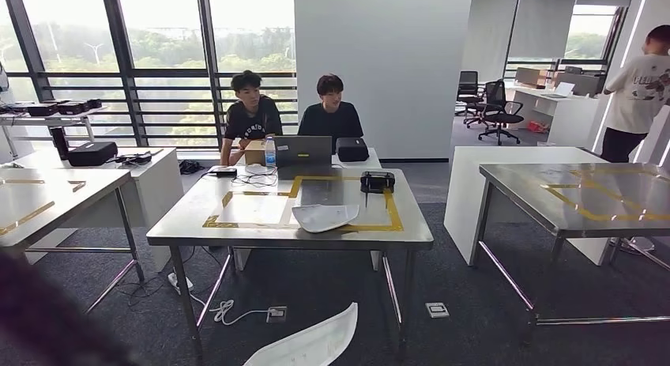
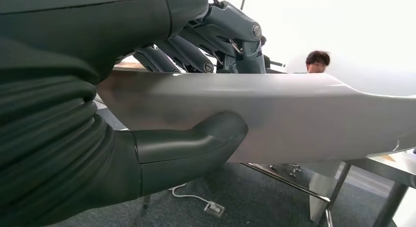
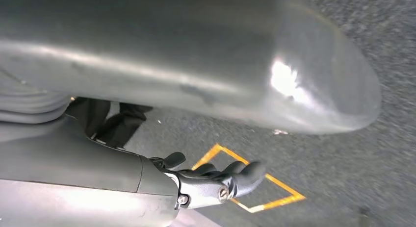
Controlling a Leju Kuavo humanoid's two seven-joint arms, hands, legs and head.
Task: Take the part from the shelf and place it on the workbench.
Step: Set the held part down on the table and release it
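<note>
The long white part (image 2: 304, 119) sits right in the left hand (image 2: 186, 114), thumb (image 2: 196, 143) pressed on one face and the darker fingers (image 2: 196, 50) wrapped over the opposite edge, and its far end sticks out well past the hand toward the steel counter (image 1: 237, 232) ahead. The right hand (image 3: 216, 180) hangs over grey carpet with yellow tape lines (image 3: 274, 200), fingers open and holding nothing.
</note>
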